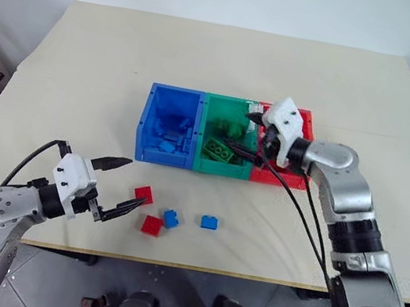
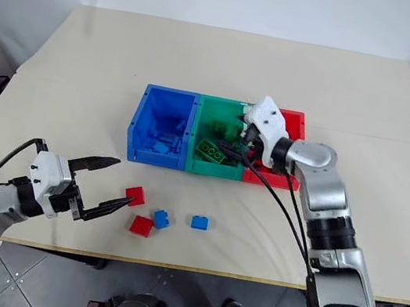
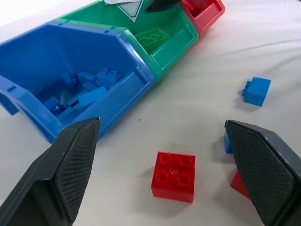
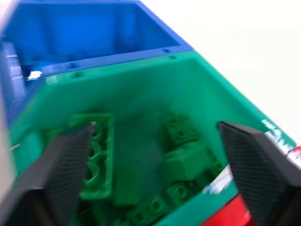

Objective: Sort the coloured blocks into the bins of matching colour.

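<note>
Right gripper (image 4: 155, 174) hangs spread over the green bin (image 1: 222, 171); left gripper (image 3: 162, 165), spread, should pinch the red block (image 3: 173, 176) near it.

Loose blocks (image 1: 170, 218) before the bins (image 1: 219, 170)

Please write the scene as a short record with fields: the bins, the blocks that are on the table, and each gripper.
bins: blue bin, green bin, red bin, joined in a row on the table
blue bin content: blue blocks
green bin content: green blocks
loose blocks: two red blocks, two blue blocks
left gripper: open, empty, beside the loose blocks
right gripper: open, empty, over the green bin
</note>
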Robot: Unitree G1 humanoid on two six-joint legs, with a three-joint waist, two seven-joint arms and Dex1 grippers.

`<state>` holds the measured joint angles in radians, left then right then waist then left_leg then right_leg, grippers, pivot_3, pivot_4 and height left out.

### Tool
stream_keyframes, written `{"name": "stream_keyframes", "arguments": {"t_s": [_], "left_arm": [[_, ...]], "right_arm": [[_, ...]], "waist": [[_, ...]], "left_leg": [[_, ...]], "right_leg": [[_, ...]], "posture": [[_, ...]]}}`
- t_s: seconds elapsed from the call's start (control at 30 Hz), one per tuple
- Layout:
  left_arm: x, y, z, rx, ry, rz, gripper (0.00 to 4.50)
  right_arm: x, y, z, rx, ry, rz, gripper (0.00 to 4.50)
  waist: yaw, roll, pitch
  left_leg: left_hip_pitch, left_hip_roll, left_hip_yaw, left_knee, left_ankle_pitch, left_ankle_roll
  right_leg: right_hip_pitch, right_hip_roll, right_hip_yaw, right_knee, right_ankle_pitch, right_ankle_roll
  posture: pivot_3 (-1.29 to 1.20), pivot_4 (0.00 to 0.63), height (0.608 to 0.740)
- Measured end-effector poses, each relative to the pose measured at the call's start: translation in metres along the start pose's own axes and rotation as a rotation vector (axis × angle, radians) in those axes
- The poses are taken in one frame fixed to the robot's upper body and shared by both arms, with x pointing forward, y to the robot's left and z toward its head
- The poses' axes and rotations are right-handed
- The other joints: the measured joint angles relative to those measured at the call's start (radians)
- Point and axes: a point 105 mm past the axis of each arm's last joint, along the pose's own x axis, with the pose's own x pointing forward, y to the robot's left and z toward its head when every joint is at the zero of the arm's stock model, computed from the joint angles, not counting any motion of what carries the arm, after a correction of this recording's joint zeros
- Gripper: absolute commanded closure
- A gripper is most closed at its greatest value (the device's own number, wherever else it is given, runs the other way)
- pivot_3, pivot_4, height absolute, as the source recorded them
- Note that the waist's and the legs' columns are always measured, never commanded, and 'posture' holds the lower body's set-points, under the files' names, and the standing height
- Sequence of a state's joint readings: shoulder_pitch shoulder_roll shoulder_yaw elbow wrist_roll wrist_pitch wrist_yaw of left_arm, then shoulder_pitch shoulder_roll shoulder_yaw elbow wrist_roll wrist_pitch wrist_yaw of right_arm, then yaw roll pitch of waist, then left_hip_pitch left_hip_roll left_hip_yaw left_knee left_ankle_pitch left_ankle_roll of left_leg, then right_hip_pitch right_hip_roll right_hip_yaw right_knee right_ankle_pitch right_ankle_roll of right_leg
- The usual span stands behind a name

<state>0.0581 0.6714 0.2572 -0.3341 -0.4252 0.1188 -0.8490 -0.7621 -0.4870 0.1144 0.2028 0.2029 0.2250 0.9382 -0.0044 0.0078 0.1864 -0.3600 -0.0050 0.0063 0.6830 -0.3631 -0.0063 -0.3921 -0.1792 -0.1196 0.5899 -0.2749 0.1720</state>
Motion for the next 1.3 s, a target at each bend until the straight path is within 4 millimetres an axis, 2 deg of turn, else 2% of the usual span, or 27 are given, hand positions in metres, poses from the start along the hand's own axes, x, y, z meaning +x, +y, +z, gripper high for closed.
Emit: {"name": "stream_keyframes", "arguments": {"t_s": [0.1,0.2,0.3,0.47,0.53,0.63,0.7,0.77,0.87,0.97,1.03,1.2,1.3], "left_arm": [[-0.004,0.005,0.0,0.01,0.006,-0.006,0.0],[-0.004,0.005,-0.006,-0.011,0.016,-0.032,0.0],[0.003,0.004,-0.004,-0.009,0.003,-0.074,0.0],[0.021,-0.007,-0.001,-0.006,-0.021,-0.19,0.0],[0.026,-0.016,-0.003,-0.011,-0.019,-0.248,0.0],[0.034,-0.027,-0.002,0.016,-0.02,-0.338,0.0],[0.034,-0.028,-0.001,0.031,-0.022,-0.358,0.0],[0.032,-0.027,-0.002,0.037,-0.013,-0.364,0.0],[0.026,-0.025,-0.003,0.046,0.012,-0.366,0.0],[0.017,-0.026,-0.009,0.039,0.046,-0.368,0.0],[0.009,-0.027,-0.014,0.032,0.072,-0.367,0.0],[-0.007,-0.028,-0.022,-0.006,0.098,-0.322,0.0],[-0.011,-0.025,-0.022,-0.008,0.102,-0.295,0.0]], "right_arm": [[-0.026,0.01,-0.004,-0.029,-0.042,0.048,0.02],[-0.062,0.021,-0.02,-0.028,-0.014,0.088,0.02],[-0.101,0.034,-0.043,0.012,0.054,0.118,0.02],[-0.157,0.044,-0.063,0.02,0.208,0.133,0.02],[-0.172,0.049,-0.071,0.028,0.256,0.137,0.02],[-0.182,0.054,-0.08,0.057,0.282,0.134,0.02],[-0.182,0.059,-0.082,0.066,0.289,0.156,0.02],[-0.173,0.063,-0.077,0.086,0.276,0.199,0.02],[-0.14,0.07,-0.053,0.083,0.217,0.308,0.02],[-0.107,0.089,-0.029,0.042,0.183,0.451,0.02],[-0.088,0.097,-0.027,0.038,0.205,0.482,0.02],[-0.041,0.112,-0.041,0.002,0.331,0.476,0.02],[-0.021,0.122,-0.045,-0.007,0.353,0.474,0.98]], "waist": [[0.004,0.0,0.0],[0.007,0.0,0.0],[0.009,0.0,0.0],[0.004,0.0,0.0],[0.003,0.0,0.0],[0.004,0.0,0.0],[0.003,0.0,0.0],[0.002,0.0,0.0],[0.0,0.0,0.0],[0.004,0.0,0.0],[0.01,-0.001,0.0],[0.013,-0.001,0.0],[0.02,-0.001,0.0]], "left_leg": [[0.0,0.0,0.001,0.0,0.0,0.0],[0.0,0.0,0.001,0.0,0.0,0.0],[0.001,0.0,0.003,0.001,0.0,0.0],[0.003,0.0,0.005,0.001,0.0,0.001],[0.003,0.0,0.006,0.001,0.0,0.001],[0.003,0.0,0.007,0.001,0.0,0.001],[0.003,0.0,0.007,0.001,0.0,0.001],[0.004,0.001,0.007,0.001,0.0,0.001],[0.004,0.001,0.007,0.001,0.0,0.001],[0.004,0.001,0.005,0.001,0.0,0.0],[0.002,0.001,0.004,0.001,-0.001,0.001],[0.002,0.001,0.005,0.002,-0.001,0.001],[0.001,0.0,0.004,0.002,-0.001,0.001]], "right_leg": [[0.0,0.0,0.0,0.0,0.0,0.0],[0.001,0.0,0.0,-0.001,0.0,0.0],[0.001,0.0,0.001,-0.001,0.0,0.0],[0.001,0.0,0.002,0.0,0.0,0.0],[0.001,0.0,0.003,-0.001,0.0,0.0],[0.001,0.0,0.003,-0.001,0.0,0.0],[0.001,0.0,0.004,-0.001,0.0,0.0],[0.001,0.0,0.004,-0.001,0.0,-0.001],[0.001,0.0,0.004,0.0,0.0,-0.001],[0.001,0.0,0.003,-0.001,0.0,-0.001],[0.001,0.0,0.003,-0.001,0.0,-0.001],[0.0,0.0,0.003,0.0,0.0,-0.001],[0.0,0.0,0.003,0.0,0.0,-0.001]], "posture": [[0.0,0.15,0.74],[0.0,0.15,0.74],[0.0,0.15,0.74],[0.0,0.15,0.74],[0.0,0.15,0.74],[0.0,0.15,0.74],[0.0,0.15,0.74],[0.0,0.15,0.74],[0.0,0.15,0.74],[0.0,0.15,0.74],[0.0,0.15,0.74],[0.0,0.15,0.74],[0.0,0.15,0.74]]}}
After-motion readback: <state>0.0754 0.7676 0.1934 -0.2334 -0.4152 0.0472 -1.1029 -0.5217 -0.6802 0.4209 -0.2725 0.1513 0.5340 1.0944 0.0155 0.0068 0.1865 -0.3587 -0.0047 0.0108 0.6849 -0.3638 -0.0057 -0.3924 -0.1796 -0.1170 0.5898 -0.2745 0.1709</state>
